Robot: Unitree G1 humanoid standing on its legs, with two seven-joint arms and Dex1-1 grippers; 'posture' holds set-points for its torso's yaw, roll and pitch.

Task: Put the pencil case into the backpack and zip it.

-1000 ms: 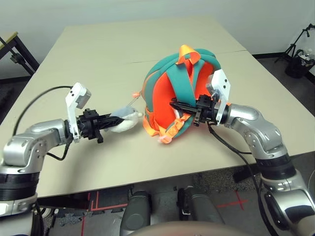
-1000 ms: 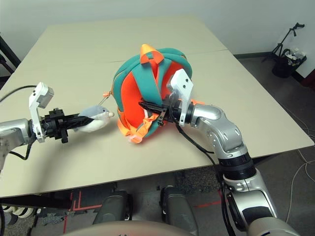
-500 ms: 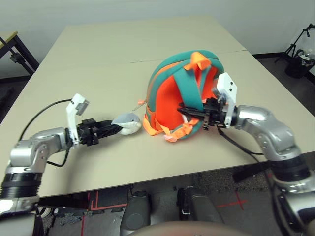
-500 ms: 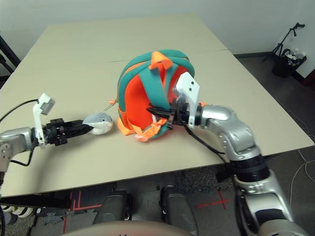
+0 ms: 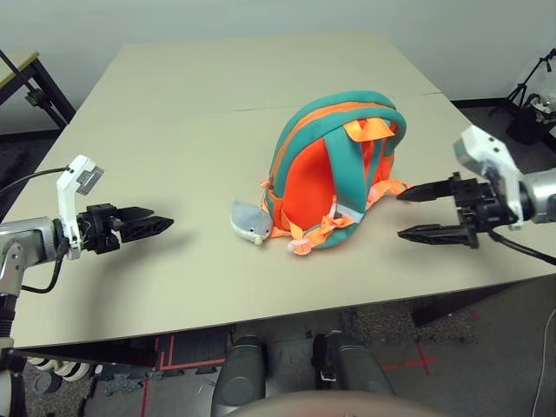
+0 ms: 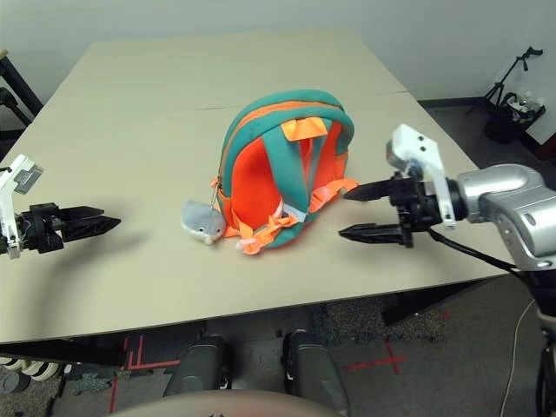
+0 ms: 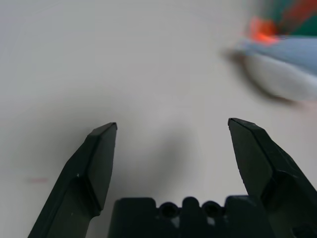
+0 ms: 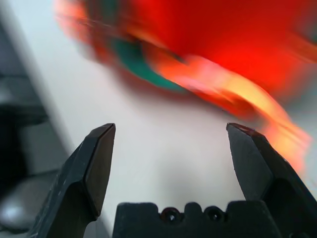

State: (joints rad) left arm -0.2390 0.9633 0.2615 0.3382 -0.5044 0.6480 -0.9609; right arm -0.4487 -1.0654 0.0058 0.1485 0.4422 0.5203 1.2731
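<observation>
Left eye view took in the near edge of the beige surface (image 5: 217,295) first, where both arms reached in from the sides. The left end effector (image 5: 148,228) hung low over the surface on the left, its two black fingers spread and holding nothing, pointing toward the middle. In the left wrist view those fingers (image 7: 99,148) stood wide apart over bare tabletop, with the plush toy (image 7: 285,64) a blur beyond them. On the right, the right end effector (image 5: 415,213) was likewise spread wide and empty, one finger above the other, tips aimed at the backpack (image 5: 334,174) but clear of it. The right wrist view looked between its open fingers (image 8: 96,153) at a smear of orange and teal.

Between the two arms, well apart from the left and nearer the right, the backpack stood upright on the surface, strap side toward me: orange body, teal shoulder straps, an orange loop at the top, orange webbing trailing at its base. The grey-and-white plush toy lay on the surface, touching the backpack's lower left corner. I could not see the pencil case. Farther back the surface ran on, a seam crossing it behind the backpack.
</observation>
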